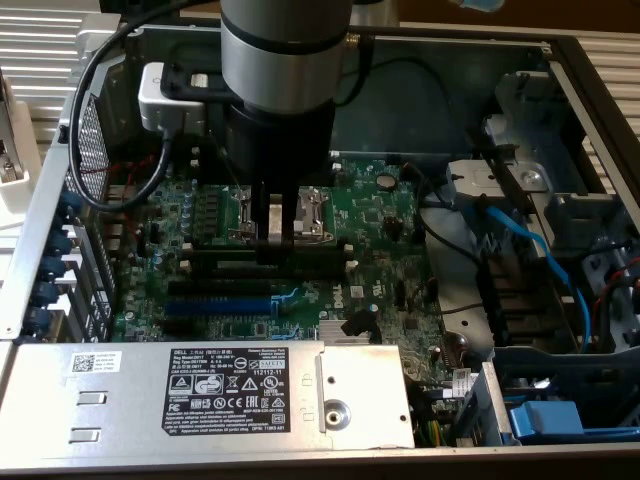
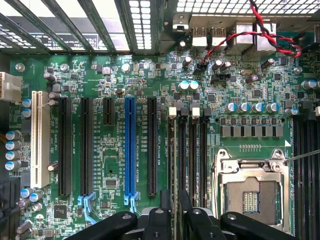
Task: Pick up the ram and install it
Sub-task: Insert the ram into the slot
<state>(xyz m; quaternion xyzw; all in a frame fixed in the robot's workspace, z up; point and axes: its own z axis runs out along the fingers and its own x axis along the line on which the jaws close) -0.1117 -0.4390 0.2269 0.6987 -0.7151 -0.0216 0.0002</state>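
My gripper point(image 1: 276, 222) hangs straight down over the green motherboard point(image 1: 385, 215), just beside the silver CPU socket point(image 2: 255, 192). Its two black fingers point(image 2: 161, 216) stand a little apart, one on each side of a long black memory slot. The ram point(image 2: 173, 150) shows there edge-on as a thin strip standing in that slot with white clips at its end. From the exterior view the ram point(image 1: 315, 246) is a low dark green strip running along the black slots under the fingers. The jaws look open, with small gaps to the strip.
A blue slot point(image 2: 130, 150) and several black slots point(image 2: 86, 147) lie beside the memory slots. The grey power supply point(image 1: 230, 395) fills the case's near side. Blue cables point(image 1: 530, 250) and drive bays sit at the exterior view's right. Red and black wires point(image 2: 235, 37) run near the rear ports.
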